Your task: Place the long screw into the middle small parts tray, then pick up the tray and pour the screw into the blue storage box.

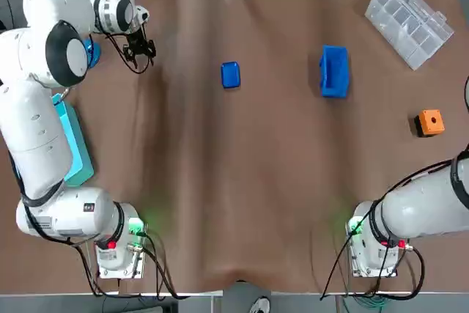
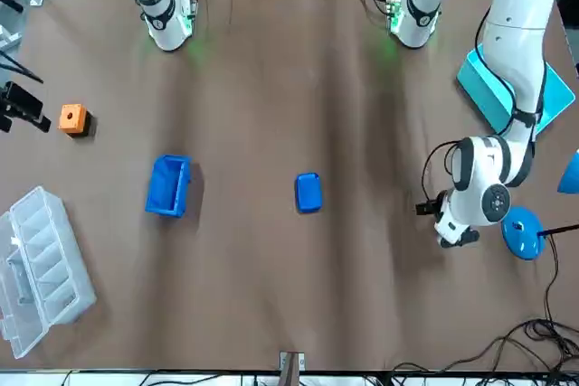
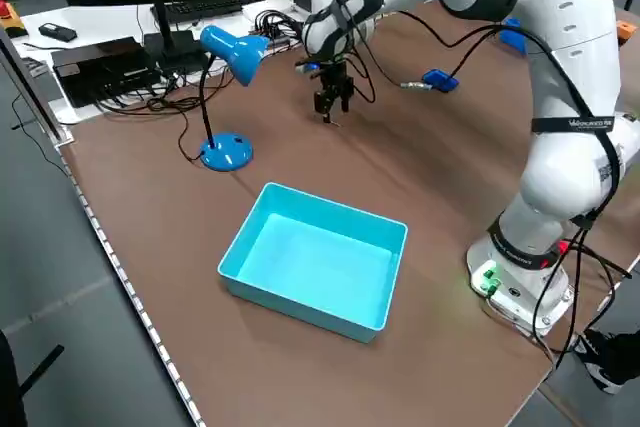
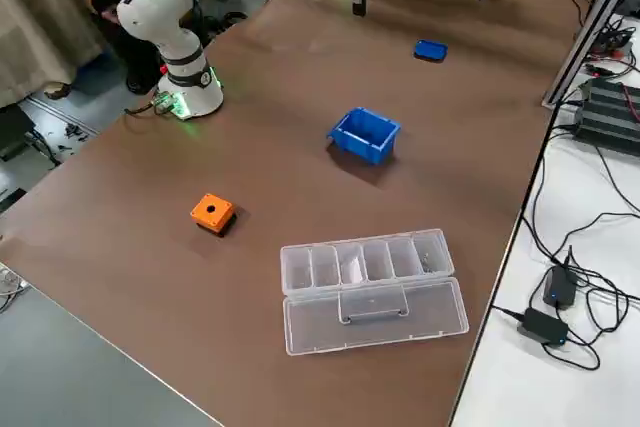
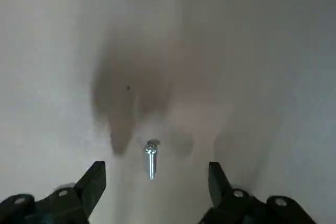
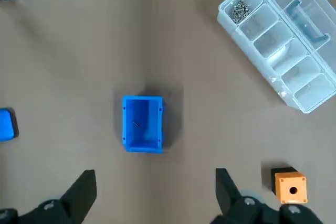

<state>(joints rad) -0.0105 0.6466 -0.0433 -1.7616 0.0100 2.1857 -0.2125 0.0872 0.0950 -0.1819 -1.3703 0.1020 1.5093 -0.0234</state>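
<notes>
The left gripper (image 1: 141,53) is low over the table (image 1: 234,181) with its fingers spread wide and nothing held. The long screw (image 5: 151,158) lies flat on the cloth in the gap between them, touching neither finger. Its shank runs lengthwise between the two fingertips, its head pointing away from the wrist. That pose looks chosen so the fingers can close across the thin shank, so I judge the step in hand to be the first pick, with the grasp not yet made.

The middle small parts tray (image 1: 230,75) is empty, and the screw lies well apart from it on the robot's left. The blue storage box (image 1: 334,71) stands on the tray's opposite side, toward the robot's right. There, past the box from the tray, the right gripper (image 6: 155,178) hangs high above the table, fingers wide and empty, apparently idle until the tray has to be lifted
</notes>
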